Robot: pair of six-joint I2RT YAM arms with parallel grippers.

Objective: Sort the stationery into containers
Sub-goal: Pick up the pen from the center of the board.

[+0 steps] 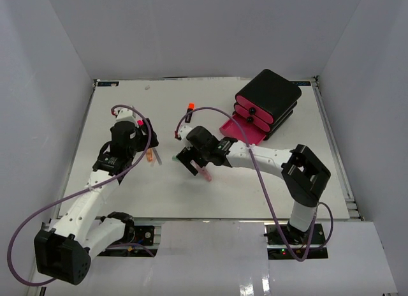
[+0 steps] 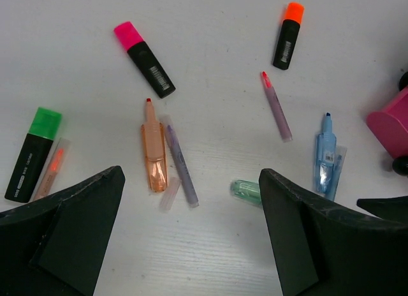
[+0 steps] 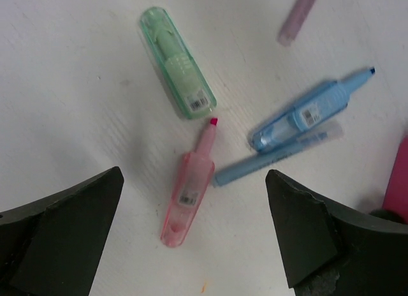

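Observation:
The stationery lies loose on the white table. In the left wrist view I see highlighters with a pink cap (image 2: 144,59), an orange cap (image 2: 288,36) and a green cap (image 2: 33,153), a pastel orange pen (image 2: 153,149), a purple pen (image 2: 180,162) and a blue pen (image 2: 326,153). My left gripper (image 2: 191,203) is open and empty above bare table just short of them. My right gripper (image 3: 194,187) is open above a pastel pink pen (image 3: 189,194), with a green pen (image 3: 177,61) and blue pens (image 3: 306,114) beyond. The black drawer box (image 1: 268,98) stands at the back right, its bottom pink drawer (image 1: 245,129) pulled open.
White walls enclose the table (image 1: 127,194). Purple cables loop over both arms. The open drawer's pink edge shows at the right of the left wrist view (image 2: 392,127) and of the right wrist view (image 3: 398,181). The two grippers (image 1: 137,140) (image 1: 191,159) are close together at mid-table.

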